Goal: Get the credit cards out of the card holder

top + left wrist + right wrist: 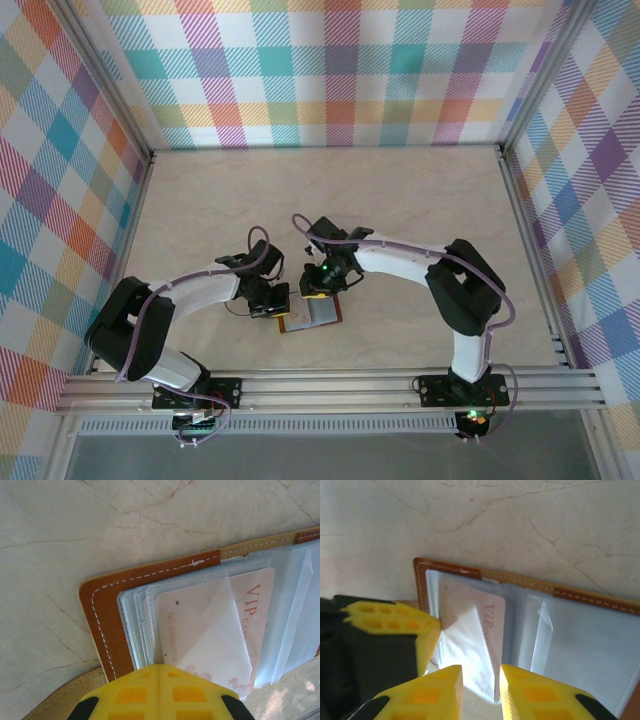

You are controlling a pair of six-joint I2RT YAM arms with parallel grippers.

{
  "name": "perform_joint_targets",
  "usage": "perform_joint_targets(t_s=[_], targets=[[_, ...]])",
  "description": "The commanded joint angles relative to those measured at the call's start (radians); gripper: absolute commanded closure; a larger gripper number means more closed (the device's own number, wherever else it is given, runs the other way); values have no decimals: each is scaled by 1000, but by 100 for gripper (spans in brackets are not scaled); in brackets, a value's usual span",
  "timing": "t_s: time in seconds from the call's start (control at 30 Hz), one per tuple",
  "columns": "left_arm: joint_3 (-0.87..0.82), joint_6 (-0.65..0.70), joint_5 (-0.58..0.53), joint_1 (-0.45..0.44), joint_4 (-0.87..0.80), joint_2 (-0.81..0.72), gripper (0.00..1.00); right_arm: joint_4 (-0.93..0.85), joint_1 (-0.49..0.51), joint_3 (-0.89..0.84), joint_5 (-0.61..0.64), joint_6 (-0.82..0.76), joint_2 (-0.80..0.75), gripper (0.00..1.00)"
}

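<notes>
The card holder (322, 316) lies open on the table near the front edge, reddish-brown leather (100, 605) with clear plastic pockets. A whitish credit card (195, 615) with pink "VIP" lettering sits in the top pocket, partly under a glare. My left gripper (159, 667) is shut, its tips resting on the pockets' left edge. It also appears at the left of the right wrist view as a yellow finger (390, 622). My right gripper (481, 680) is open a narrow gap, and the lower corner of the VIP card (495, 615) and its sleeve shows through the gap, beyond the fingertips.
Both grippers (272, 300) (320, 292) crowd over the holder, close together. The marble-patterned table (400, 200) stretches back to chequered walls on three sides. A metal rail (330, 385) runs along the front edge.
</notes>
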Motion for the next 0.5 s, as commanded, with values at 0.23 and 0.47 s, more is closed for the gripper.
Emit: perform_joint_targets(t_s=[0.23,0.47], targets=[[-39,3,-31,-6,-6,5,96,-1,3,61,-23,-6,92,74],[-39,3,-28,-7,-11,-2,96,-18,4,79,-19,-15,134,73]])
